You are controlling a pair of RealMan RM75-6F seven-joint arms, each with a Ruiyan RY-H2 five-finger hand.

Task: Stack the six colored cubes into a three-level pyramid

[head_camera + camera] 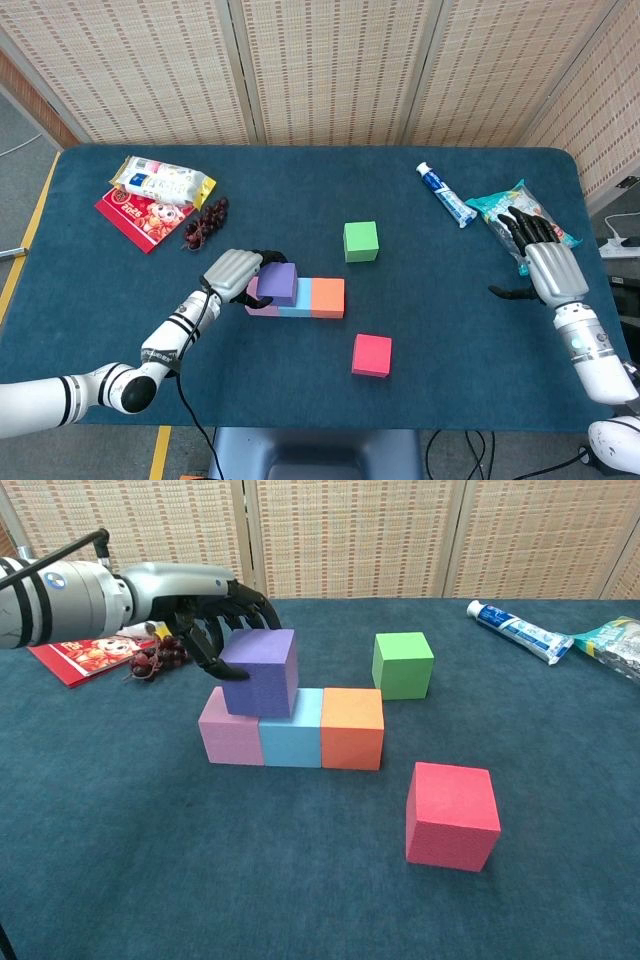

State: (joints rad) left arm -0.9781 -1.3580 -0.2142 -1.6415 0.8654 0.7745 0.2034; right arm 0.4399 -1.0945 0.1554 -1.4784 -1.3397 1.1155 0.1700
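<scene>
— Near the centre of the frame, what is your left hand (205,615) doing?

— Your left hand grips the purple cube (261,672), fingers wrapped over its top and far side and the thumb on its near face. You hold the cube over the seam between the pink cube (231,730) and the light blue cube (291,728); whether it already rests on them or sits a hair above, I cannot tell.

— And the base row?

— Pink, light blue and orange cube (352,728) stand side by side, touching, in one row at the middle of the worktop (200,880). In the head view the purple cube (277,283) covers most of the pink one.

— Where are the other two cubes?

— You have the green cube (402,664) standing alone just behind the orange end of the row, apart from it. The red cube (452,815) stands alone toward the lower right of the chest view, in front of the row and clear of it.

— Your right hand?

— Your right hand (542,262) shows at the right edge of the head view, holding nothing, fingers stretched out and apart, close to the teal packet (520,208).

— Anything else on the worktop?

— A toothpaste tube (445,195) lies at the upper right beside that packet. At the upper left you have a yellow and white snack bag (161,180) lying on a red packet (140,217), with a bunch of dark grapes (205,221) beside them.
</scene>
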